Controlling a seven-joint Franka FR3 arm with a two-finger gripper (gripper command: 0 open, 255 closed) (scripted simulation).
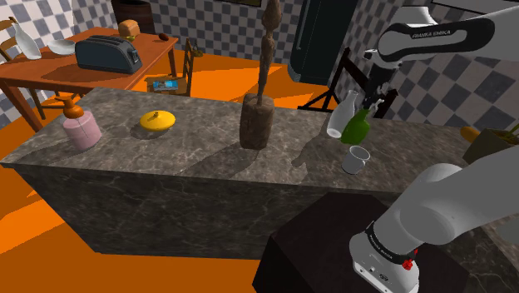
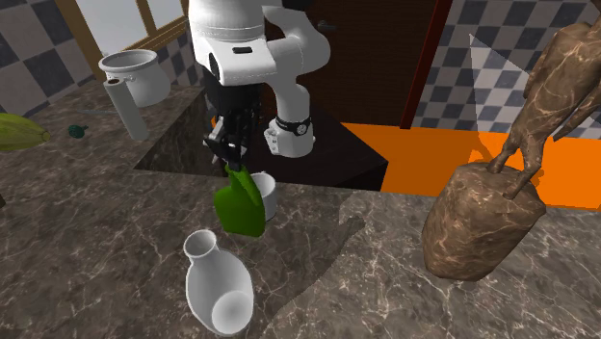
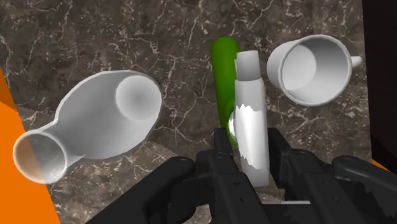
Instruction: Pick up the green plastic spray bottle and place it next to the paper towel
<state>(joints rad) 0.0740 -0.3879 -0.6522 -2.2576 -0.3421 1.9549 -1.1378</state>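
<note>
Spray bottle, green in the body with a white head, hangs tilted from the gripper and looks to be clear of the marble counter. In the wrist view the two black fingers are clamped on the white head, with the green body pointing away from them. The lift seems done, so the step in hand is the carry to the paper towel, a pale upright roll at about ten o'clock from the bottle in the second exterior view, well apart from it. A white mug sits just beside the bottle at two o'clock and a white vase stands near it at six o'clock, so it is best to rise a little before moving sideways. Because the grip is high on the head, the body may swing; a slow, level move would steady it. It should come down beside the roll without touching it or the white pot at twelve o'clock of the roll, and the fingers should open only once the base sits flat
</note>
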